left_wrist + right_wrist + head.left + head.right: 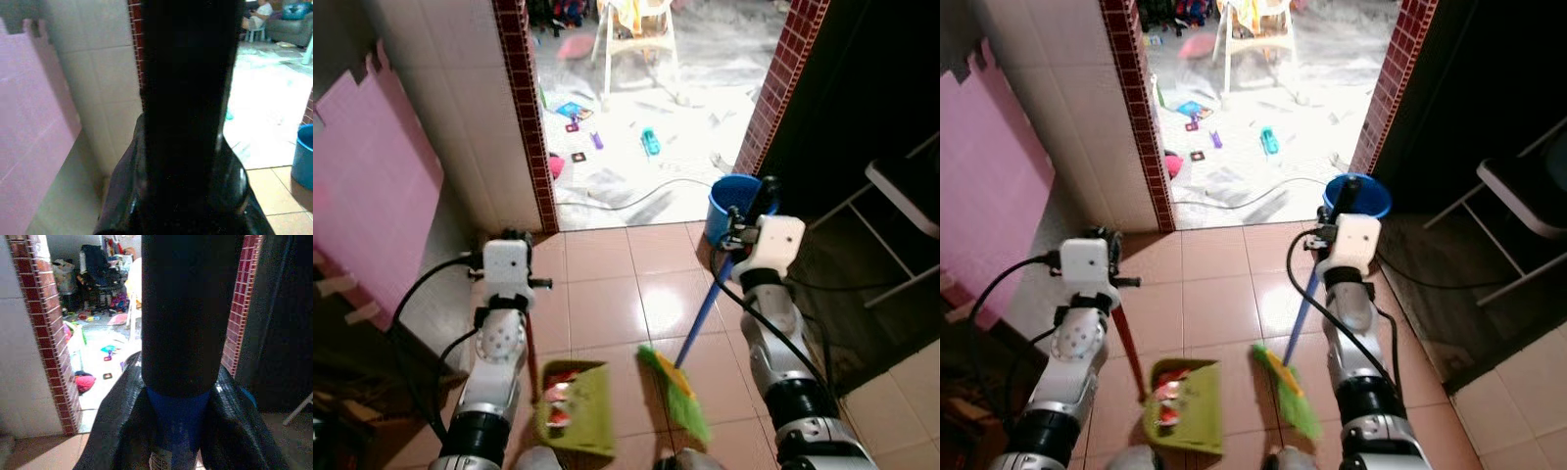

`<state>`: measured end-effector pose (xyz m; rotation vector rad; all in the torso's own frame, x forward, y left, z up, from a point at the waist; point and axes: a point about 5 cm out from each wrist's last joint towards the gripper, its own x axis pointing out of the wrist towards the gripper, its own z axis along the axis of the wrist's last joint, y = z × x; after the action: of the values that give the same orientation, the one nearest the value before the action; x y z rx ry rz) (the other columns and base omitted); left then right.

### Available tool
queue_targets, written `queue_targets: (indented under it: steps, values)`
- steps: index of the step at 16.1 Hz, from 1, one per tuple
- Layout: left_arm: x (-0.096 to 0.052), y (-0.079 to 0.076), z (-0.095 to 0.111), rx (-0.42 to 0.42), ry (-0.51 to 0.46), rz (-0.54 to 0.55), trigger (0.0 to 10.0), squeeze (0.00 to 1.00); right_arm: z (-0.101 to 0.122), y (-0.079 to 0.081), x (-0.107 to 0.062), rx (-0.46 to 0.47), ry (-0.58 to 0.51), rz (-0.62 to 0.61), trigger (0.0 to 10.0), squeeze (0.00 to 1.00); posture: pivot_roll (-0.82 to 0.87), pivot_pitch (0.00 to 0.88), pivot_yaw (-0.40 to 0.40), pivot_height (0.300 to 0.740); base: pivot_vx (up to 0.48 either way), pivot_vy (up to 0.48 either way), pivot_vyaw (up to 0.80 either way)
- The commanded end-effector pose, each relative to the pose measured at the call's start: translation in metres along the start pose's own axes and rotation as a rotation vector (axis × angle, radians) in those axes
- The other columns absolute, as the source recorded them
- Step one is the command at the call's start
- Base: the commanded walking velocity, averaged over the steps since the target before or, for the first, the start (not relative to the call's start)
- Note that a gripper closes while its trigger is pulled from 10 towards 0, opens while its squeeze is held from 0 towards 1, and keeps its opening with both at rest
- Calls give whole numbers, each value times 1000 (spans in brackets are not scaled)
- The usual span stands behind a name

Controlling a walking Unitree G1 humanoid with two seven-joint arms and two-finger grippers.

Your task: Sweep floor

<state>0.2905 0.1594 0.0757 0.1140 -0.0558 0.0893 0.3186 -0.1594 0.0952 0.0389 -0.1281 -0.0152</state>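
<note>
Broom [690, 354] and dustpan [576, 406] are held low over the tan tiled floor [597, 294], side by side just ahead of the robot. The broom's blue handle is clamped by the right gripper [736, 233], as the right wrist view shows, with the green bristles resting near the dustpan's open side. The green dustpan, with scraps seen inside it, hangs on a dark red handle gripped by the left gripper [517, 257]. A blue bucket [732, 208] stands just beyond the right gripper, beside the brick-edged doorway [524, 108]. Past the doorway, toys and litter [578, 113], a cable and a white plastic chair [636, 34] are scattered. A pink panel [372, 196] leans at the left; a folding chair [901, 215] stands at the right.
</note>
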Motion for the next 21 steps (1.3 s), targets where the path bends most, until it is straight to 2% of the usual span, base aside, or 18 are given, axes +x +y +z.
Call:
queue_targets:
  steps: [1, 3, 5, 7, 9, 12, 13, 17, 21]
  values:
    - [11, 5, 21, 2, -86, 34, 10000, 0, 12, 1, 5, -7, -44, 3, 10000, 0, -26, 0, -7, 740, 0, 0, 0]
    - [11, 8, 21, -38, -76, 68, 10000, 0, 13, -3, 5, -31, -41, -9, 10000, 0, -32, 0, -13, 740, 0, 0, 0]
    - [8, 10, 11, -95, -24, 95, 10000, 0, 15, -13, 5, -84, -49, -61, 10000, 0, -41, 0, -16, 740, 0, 0, 0]
    - [7, 8, 5, -214, 13, 105, 10000, 0, 19, -20, 8, -66, -58, -119, 10000, 0, -39, 0, -19, 740, 0, 0, 0]
    - [10, 7, 6, -184, 10, 86, 10000, 0, 19, -15, 12, -33, -53, -122, 10000, 0, -34, 0, -19, 740, 0, 0, 0]
    - [9, 4, 7, -116, -3, 24, 10000, 0, 16, -6, 8, -39, -57, -67, 10000, 0, -26, 0, -18, 740, 0, 0, 0]
    - [5, 4, 5, -58, -7, -18, 10000, 0, 13, -5, 4, -23, -50, -58, 10000, 0, -20, 0, -15, 740, 0, 0, 0]
    - [-8, 12, 2, 44, -25, -72, 10000, 0, 6, -6, -11, -50, -47, -22, 10000, 0, -12, 0, -7, 740, 0, 0, 0]
    - [-20, 19, -2, 61, -11, -72, 10000, 0, 3, -14, -26, -76, -39, -5, 10000, 0, -19, 0, -4, 740, 0, 0, 0]
